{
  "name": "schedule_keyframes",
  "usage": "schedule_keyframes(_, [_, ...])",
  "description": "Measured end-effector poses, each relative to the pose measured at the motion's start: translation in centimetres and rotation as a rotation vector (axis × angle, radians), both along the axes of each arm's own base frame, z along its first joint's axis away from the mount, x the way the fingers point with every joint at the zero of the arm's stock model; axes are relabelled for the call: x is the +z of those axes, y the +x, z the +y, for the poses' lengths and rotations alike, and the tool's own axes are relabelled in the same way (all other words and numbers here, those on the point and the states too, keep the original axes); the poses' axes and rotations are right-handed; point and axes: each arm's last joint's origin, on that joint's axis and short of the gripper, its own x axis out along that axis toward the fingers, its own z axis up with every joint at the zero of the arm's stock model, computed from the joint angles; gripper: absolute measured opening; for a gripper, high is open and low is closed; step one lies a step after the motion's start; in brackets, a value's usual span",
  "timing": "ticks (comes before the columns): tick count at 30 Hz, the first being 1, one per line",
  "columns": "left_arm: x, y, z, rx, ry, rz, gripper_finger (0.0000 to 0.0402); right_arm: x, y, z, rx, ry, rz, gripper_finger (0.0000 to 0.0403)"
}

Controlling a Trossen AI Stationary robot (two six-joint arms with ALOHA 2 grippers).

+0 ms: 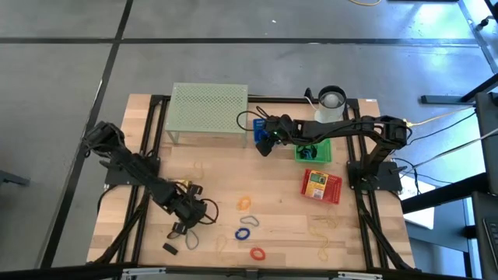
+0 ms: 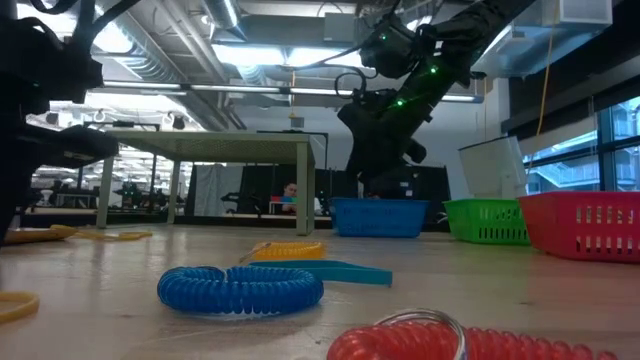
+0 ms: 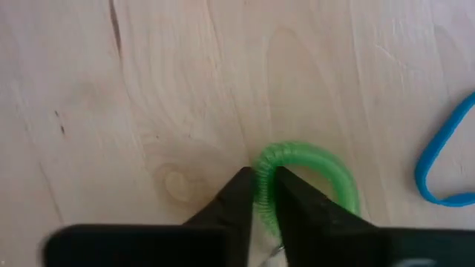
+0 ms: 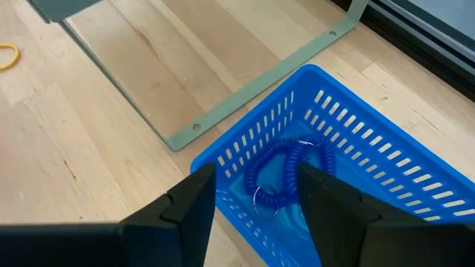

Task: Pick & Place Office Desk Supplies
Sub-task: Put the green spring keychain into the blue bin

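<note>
Green coil band (image 3: 312, 170) sits pinched between left gripper (image 3: 266, 194) fingers (right gripper (image 4: 256, 194) gapes).

An industrial workroom around a pale wooden table (image 1: 280, 198).
Grey floor (image 1: 233, 62) with dark seams; exposed ceiling ducts (image 2: 160, 50) and strip lights (image 2: 265, 55); large windows (image 2: 620, 130); a seated person (image 2: 289, 194) far behind.

The table (image 3: 148, 89) under my hands is pale wood, matt, with visible grain and small knots. My left hand (image 3: 266, 194) has matt black fingers, pinched on a green coiled loop (image 3: 326, 167) of glossy plastic. My right hand (image 4: 256, 196) hangs above a blue basket (image 4: 356, 141) of slotted, shiny plastic. The pale green stand (image 1: 208, 109) is perforated matt metal.
</note>
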Motion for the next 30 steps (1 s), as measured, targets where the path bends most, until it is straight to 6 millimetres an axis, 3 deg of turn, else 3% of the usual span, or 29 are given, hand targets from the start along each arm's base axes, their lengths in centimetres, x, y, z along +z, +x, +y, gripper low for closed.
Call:
schedule_keyframes(2, [0.2, 0.2, 0.1, 0.0, 0.005, -0.032, 0.0015, 0.0, 0.0, 0.0, 0.001, 0.001, 0.0, 0.0187])
schedule_keyframes(8, [1.6, 1.3, 0.9, 0.05, 0.078, -0.216, 0.0011, 2.0, -0.5, 0.4, 0.064, 0.029, -0.06, 0.0187])
schedule_keyframes(14, [4.7, 3.8, 2.5, 0.151, 0.353, -0.619, 0.0011, 5.8, -1.7, 1.7, 0.102, 0.007, -0.184, 0.0187])
schedule_keyframes(20, [9.1, 6.4, 4.0, 0.333, 0.606, -0.977, 0.0011, 7.6, -1.8, 4.7, 0.194, 0.001, -0.27, 0.0187])
schedule_keyframes(25, [12.1, 7.2, 5.0, 0.395, 0.582, -1.188, 0.0012, 8.3, -1.2, 8.4, 0.334, -0.031, -0.342, 0.0187])
schedule_keyframes(30, [13.0, 7.5, 5.4, 0.32, 0.492, -1.306, 0.0012, 9.7, -0.9, 11.9, 0.464, -0.139, -0.471, 0.0187])
